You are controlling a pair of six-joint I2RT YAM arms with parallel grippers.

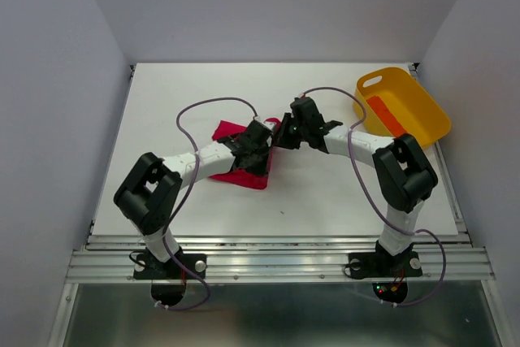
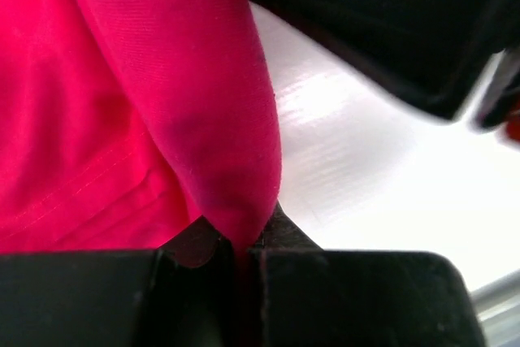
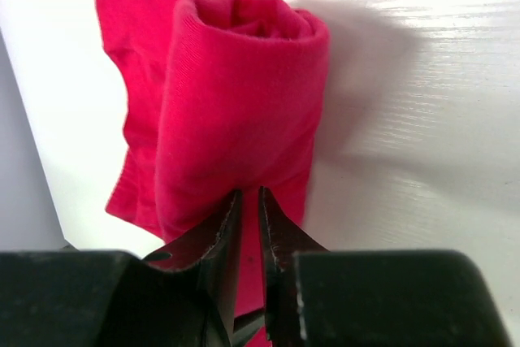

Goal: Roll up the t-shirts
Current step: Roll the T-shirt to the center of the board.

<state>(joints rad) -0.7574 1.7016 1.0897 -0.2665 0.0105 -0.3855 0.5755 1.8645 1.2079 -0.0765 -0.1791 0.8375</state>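
Where the crimson t-shirt (image 1: 237, 171) lies partly rolled at the middle of the bench (image 1: 325, 201), we see both arms meeting over it. The left hand (image 2: 240, 253) is nearly closed, pinching a fold of cloth, and the right hand (image 3: 248, 217) is just starting to open, empty over the cloth. An orange-red t-shirt (image 1: 388, 116) sits in the yellow tub (image 1: 429, 123) at the far right, well apart.

A yellow tub (image 1: 424, 108) sits, perhaps tilted, at the white table's (image 1: 325, 201) far right corner.
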